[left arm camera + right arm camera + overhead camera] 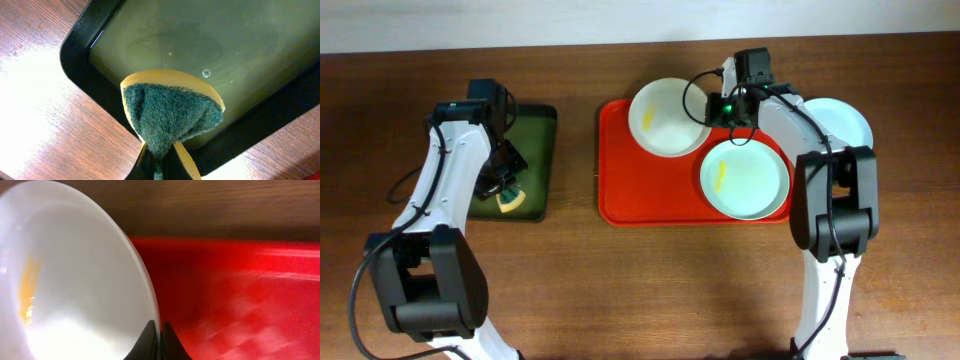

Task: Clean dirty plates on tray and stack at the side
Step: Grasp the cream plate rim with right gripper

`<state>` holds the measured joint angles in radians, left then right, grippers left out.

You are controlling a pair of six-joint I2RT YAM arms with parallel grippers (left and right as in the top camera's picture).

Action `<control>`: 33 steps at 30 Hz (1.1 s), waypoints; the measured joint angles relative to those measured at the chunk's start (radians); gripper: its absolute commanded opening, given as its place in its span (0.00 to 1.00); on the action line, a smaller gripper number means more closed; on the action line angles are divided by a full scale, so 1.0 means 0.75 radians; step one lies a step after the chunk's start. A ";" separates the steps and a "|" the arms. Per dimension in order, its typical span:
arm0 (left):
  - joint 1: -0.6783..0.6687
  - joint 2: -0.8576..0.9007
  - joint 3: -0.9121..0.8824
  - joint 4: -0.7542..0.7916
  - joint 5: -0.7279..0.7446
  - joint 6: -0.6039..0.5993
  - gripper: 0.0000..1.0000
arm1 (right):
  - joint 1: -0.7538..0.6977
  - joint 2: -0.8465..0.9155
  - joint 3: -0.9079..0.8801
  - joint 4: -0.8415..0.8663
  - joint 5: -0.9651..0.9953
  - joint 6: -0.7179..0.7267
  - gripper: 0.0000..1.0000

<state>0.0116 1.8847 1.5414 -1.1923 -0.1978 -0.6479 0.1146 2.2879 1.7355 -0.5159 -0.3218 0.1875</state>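
Observation:
A white plate [668, 117] with a yellow smear sits at the back of the red-orange tray [645, 190]. My right gripper [717, 108] is shut on its right rim; the right wrist view shows the fingers [160, 330] pinching the rim of the plate [75, 280] above the tray [240, 285]. A pale blue-green plate [745, 178] with a yellow smear lies on the tray's right part. Another pale plate [842, 122] lies on the table right of the tray, partly hidden by my arm. My left gripper [506, 185] is shut on the yellow-green sponge [170, 112] over the dark green tray [235, 55].
The dark green black-rimmed tray [532, 135] lies on the left of the wooden table [620, 290]. A pale wall edge runs along the back.

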 measured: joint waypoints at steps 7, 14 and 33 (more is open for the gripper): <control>0.000 0.000 0.000 0.005 0.001 0.000 0.00 | 0.137 -0.038 0.000 -0.322 0.033 0.066 0.04; 0.000 0.000 0.000 0.019 -0.001 0.000 0.00 | 0.204 -0.048 -0.005 -0.436 0.164 0.146 0.04; 0.002 0.108 -0.005 0.499 0.070 0.191 0.00 | 0.293 -0.077 -0.028 -0.668 0.233 0.158 0.04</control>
<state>0.0128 1.9656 1.5375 -0.8177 -0.1452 -0.5045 0.3347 2.2299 1.7145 -1.0168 -0.1471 0.3058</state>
